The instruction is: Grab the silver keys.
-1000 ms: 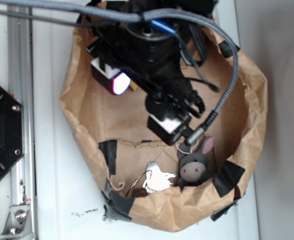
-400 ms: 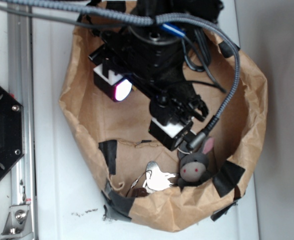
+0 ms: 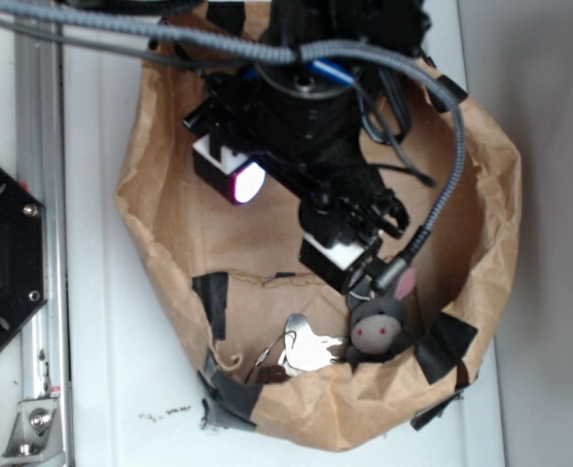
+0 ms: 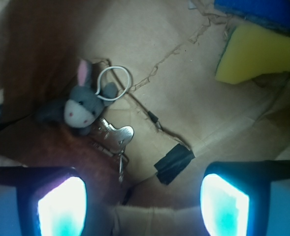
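Brown paper bag (image 3: pixel 169 224) holds silver keys (image 4: pixel 112 137); fingers (image 4: pixel 61 204), spread, have edged nearer them, not yet gripping.

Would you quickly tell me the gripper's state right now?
Gripper: open, holding nothing; both glowing pads are wide apart above the paper bag floor, clear of the flat shiny silver metal keys.
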